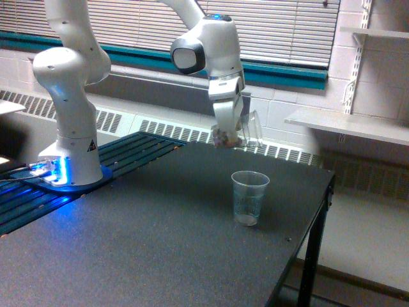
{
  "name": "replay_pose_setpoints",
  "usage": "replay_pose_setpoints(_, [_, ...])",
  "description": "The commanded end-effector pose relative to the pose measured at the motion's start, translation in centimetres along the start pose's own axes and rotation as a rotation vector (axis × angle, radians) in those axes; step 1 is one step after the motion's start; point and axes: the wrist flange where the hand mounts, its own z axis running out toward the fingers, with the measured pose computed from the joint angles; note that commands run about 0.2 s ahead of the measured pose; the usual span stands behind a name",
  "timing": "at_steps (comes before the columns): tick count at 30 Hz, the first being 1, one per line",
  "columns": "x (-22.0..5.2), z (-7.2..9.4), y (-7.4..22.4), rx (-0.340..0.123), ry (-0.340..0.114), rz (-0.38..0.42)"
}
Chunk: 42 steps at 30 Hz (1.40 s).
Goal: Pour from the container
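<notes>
In the exterior view my gripper (231, 131) is shut on the container (239, 133), a small clear straight-walled cup with pinkish-brown bits at its lower end. The container hangs tilted in the air, its open end toward the exterior view's right. It is above the table and up-left of the ribbed clear drinking cup (249, 197), which stands upright on the dark table (160, 243) near its right side. Nothing is seen falling from the container.
The arm's white base (70, 160) stands at the exterior view's left on a blue-lit slatted platform. The table's right edge (319, 211) drops off close to the drinking cup. A radiator and window blinds run along the back wall; a white shelf (345, 125) is at right.
</notes>
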Motion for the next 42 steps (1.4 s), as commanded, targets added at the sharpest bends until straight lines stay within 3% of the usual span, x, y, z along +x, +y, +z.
replay_pose_setpoints(1, [0.4, -0.3, 1.7, -0.021, -0.006, 0.030])
replay_pose_setpoints(13, [1.2, 0.2, 3.0, -0.072, -0.040, 0.013])
replay_pose_setpoints(32, [2.0, 2.7, 2.5, -0.134, -0.131, -0.035])
replay_pose_setpoints(42, [3.0, 2.7, 2.9, -0.168, -0.139, -0.030])
